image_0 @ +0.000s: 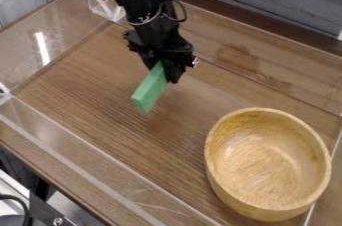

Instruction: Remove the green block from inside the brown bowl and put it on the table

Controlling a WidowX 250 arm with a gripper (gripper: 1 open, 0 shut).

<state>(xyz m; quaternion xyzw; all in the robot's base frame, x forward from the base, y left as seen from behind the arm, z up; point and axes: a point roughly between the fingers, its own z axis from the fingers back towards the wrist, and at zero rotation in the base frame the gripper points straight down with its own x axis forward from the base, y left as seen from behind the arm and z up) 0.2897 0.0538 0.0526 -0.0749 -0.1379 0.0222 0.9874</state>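
The green block [150, 90] hangs tilted from my gripper [167, 67], which is shut on its upper end. Its lower end is close above the table [80, 80], left of centre; I cannot tell whether it touches the wood. The brown bowl [267, 162] stands at the front right, well apart from the gripper, and its inside holds nothing. The black arm reaches down from the upper left.
Low clear acrylic walls [80, 160] border the tabletop on the front and left sides. A pale wood-plank backdrop lies behind the table.
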